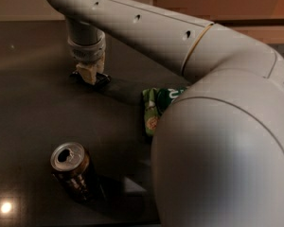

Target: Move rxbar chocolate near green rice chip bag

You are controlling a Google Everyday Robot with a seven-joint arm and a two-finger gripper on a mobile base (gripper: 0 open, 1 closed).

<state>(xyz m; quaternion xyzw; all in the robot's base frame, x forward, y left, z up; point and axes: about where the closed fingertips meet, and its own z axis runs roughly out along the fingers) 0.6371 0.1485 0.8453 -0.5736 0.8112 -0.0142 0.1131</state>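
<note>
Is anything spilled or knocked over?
Nothing stands out. The can stands upright with no spill; the gripper sits low over the rxbar at the back; the arm hides most of the green bag.
</note>
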